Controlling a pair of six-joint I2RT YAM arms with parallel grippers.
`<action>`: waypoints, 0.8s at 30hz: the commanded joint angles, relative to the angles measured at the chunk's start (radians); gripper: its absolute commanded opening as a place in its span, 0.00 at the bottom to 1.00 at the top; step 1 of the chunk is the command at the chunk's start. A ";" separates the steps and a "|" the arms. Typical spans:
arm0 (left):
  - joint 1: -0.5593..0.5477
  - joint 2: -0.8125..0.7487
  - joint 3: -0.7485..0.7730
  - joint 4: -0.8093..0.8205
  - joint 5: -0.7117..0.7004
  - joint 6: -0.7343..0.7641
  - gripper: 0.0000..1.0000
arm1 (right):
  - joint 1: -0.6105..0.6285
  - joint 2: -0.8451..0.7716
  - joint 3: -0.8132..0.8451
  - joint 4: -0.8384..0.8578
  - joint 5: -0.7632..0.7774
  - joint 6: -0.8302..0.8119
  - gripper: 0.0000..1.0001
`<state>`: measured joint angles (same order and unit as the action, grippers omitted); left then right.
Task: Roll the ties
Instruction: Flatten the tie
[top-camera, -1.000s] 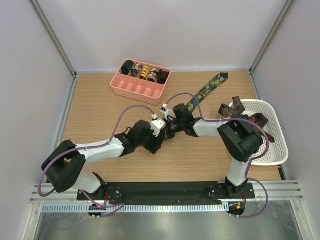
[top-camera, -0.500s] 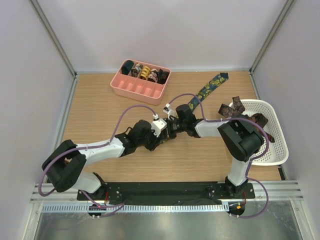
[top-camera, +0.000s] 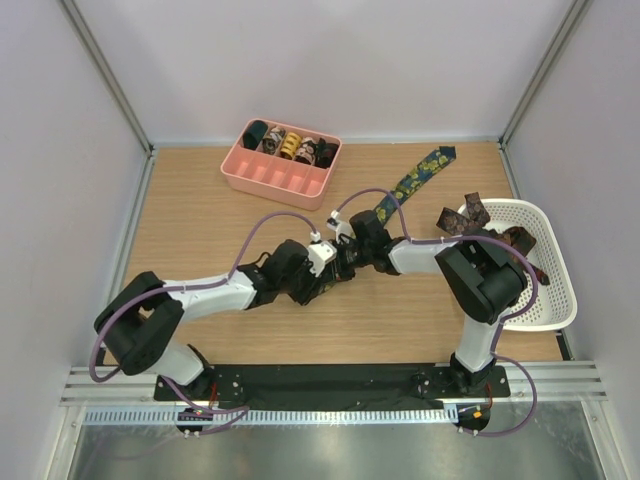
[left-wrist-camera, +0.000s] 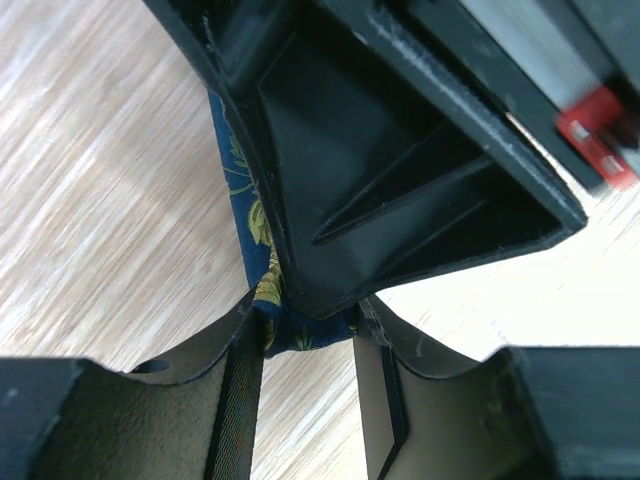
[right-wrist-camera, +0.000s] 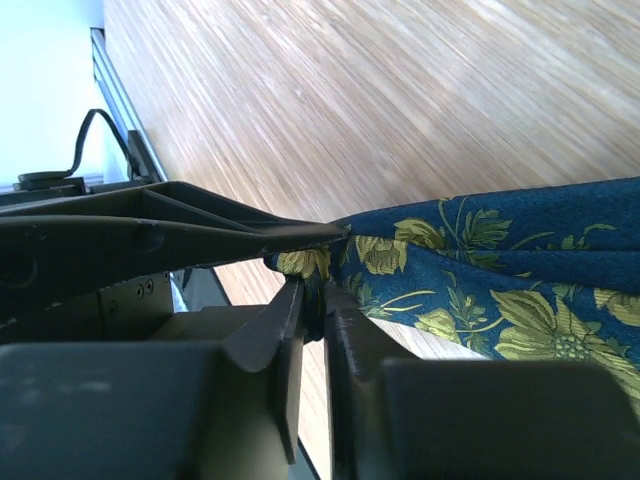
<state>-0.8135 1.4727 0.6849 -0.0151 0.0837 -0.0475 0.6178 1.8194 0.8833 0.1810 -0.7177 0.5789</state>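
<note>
Handover, I judge: left fingers (left-wrist-camera: 238, 400) clench the folded end of the navy tie (left-wrist-camera: 243, 205) between them so rolling can start; right fingers (right-wrist-camera: 283, 330) straddle its tip, whether gripping I cannot tell.

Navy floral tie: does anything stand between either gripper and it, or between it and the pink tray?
Nothing visible does. The left gripper and right gripper meet at the end of the navy floral tie, both already touching its fabric. Toward the pink tray, the top view shows only tabletop and the arms' own cables.
</note>
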 joint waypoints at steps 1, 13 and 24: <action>-0.007 0.021 0.050 -0.034 0.027 0.008 0.39 | -0.004 -0.022 0.032 -0.018 0.017 -0.031 0.15; -0.015 0.063 0.128 -0.143 -0.002 0.005 0.42 | -0.006 0.023 0.071 -0.121 0.115 -0.120 0.01; -0.016 0.054 0.142 -0.140 -0.041 -0.018 0.56 | -0.006 0.046 0.065 -0.081 0.090 -0.108 0.01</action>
<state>-0.8249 1.5528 0.8097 -0.1566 0.0692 -0.0612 0.6167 1.8736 0.9276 0.0834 -0.6327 0.4839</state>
